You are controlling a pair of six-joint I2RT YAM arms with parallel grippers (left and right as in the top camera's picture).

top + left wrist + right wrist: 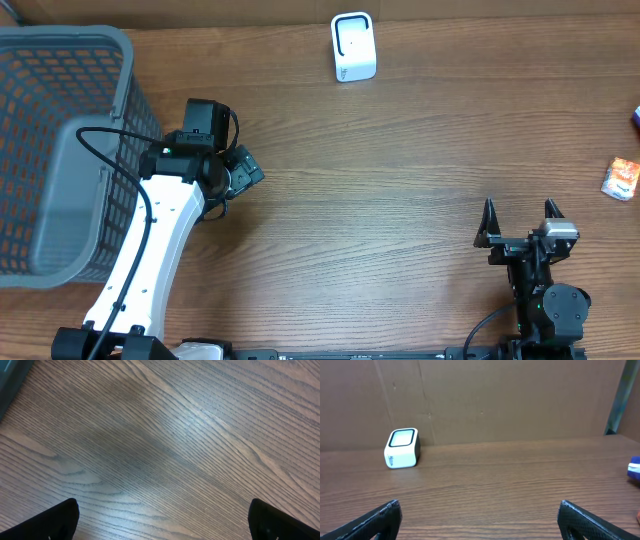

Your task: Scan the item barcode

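A white barcode scanner [353,46] with a dark window stands at the far middle of the wooden table; the right wrist view shows the scanner [402,448] far ahead on the left. A small orange-and-white packet [621,179] lies at the right edge, with a blue item [636,117] partly cut off behind it. My right gripper [520,215] is open and empty near the front right, well left of the packet; its fingertips [385,516] frame bare wood. My left gripper [238,172] hovers open over bare table beside the basket, nothing between its fingers [55,521].
A grey mesh basket [122,70] fills the left side, close to the left arm. A brown cardboard wall [510,400] backs the table. The blue item [634,468] shows at the right edge of the right wrist view.
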